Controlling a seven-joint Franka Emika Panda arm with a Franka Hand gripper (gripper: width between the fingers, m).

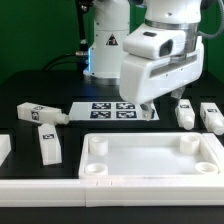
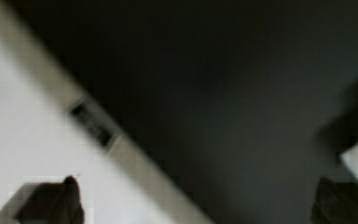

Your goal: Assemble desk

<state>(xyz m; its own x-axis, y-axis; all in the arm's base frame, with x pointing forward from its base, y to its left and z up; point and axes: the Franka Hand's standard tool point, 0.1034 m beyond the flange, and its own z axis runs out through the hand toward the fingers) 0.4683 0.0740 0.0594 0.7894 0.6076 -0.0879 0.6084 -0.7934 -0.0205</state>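
Far on the exterior view's left, one leg (image 1: 40, 113) lies crosswise on the black table (image 1: 30, 70), and a second leg (image 1: 48, 147) sits just in front of it. In the middle is the marker board (image 1: 110, 109), and the gripper (image 1: 146, 108) hangs over its right end. The claw is spread wide: the wrist view shows both fingers (image 2: 51, 203) well apart, nothing between them. The tabletop (image 1: 150, 166) lies nearest us, rim up. On the right, a third leg (image 1: 185, 115) and a fourth leg (image 1: 211, 115) sit side by side.

White tabletop (image 1: 150, 160), white legs (image 1: 48, 147) bearing black-and-white tags (image 1: 45, 132), black table (image 1: 22, 88)
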